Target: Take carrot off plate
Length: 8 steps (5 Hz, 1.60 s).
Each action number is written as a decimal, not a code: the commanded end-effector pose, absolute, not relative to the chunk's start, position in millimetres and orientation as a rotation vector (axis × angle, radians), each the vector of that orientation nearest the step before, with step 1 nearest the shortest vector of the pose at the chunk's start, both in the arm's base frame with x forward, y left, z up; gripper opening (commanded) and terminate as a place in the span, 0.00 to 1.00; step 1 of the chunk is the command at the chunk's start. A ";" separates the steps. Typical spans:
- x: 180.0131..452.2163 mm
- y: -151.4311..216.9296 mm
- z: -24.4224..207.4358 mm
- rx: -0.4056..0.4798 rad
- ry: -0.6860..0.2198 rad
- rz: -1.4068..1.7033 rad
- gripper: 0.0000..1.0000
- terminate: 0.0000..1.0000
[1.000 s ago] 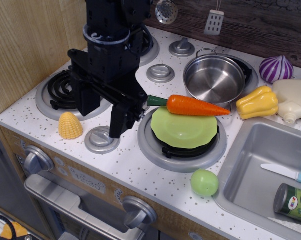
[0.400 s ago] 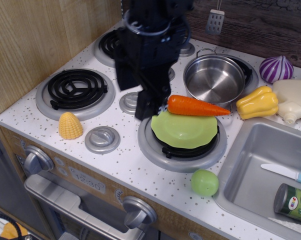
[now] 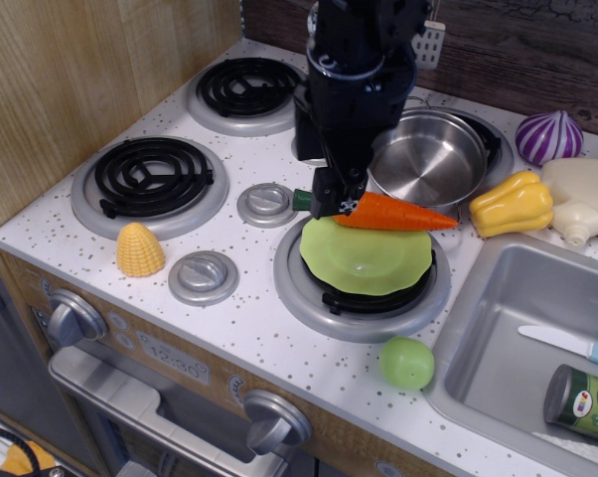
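Observation:
The orange carrot [image 3: 398, 212] lies across the far rim of the light green plate [image 3: 364, 256], its dark green stem end [image 3: 301, 199] poking out to the left. The plate sits on the front right burner. My black gripper [image 3: 337, 202] hangs over the carrot's thick stem end, with one finger [image 3: 327, 204] in front of it and still a little way above it. The jaws look open above that end; the far finger shows at the left, behind the near one.
A steel pot [image 3: 426, 156] stands just behind the carrot. A yellow pepper [image 3: 511, 206], a purple onion [image 3: 548, 136] and a cream bottle [image 3: 583, 202] lie to the right. A corn cob [image 3: 140, 249] sits front left, a green ball fruit [image 3: 406, 362] front. The sink [image 3: 537, 348] is at right.
My gripper has swept from the front left, near the knob and corn, to the right and back. It now sits above the carrot's stem end. The carrot and plate have not moved.

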State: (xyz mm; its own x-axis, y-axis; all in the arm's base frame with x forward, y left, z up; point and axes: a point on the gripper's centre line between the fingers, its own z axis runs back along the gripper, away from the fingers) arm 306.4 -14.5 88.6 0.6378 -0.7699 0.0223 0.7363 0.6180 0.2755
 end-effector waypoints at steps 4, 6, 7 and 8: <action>365.3 -4.9 42.5 0.194 -0.301 -0.980 1.00 0.00; 362.4 -5.3 47.5 0.164 -0.273 -0.959 0.00 0.00; 354.9 -1.8 65.7 0.176 -0.222 -0.951 0.00 0.00; 342.0 11.7 93.6 0.221 -0.140 -0.951 0.00 0.00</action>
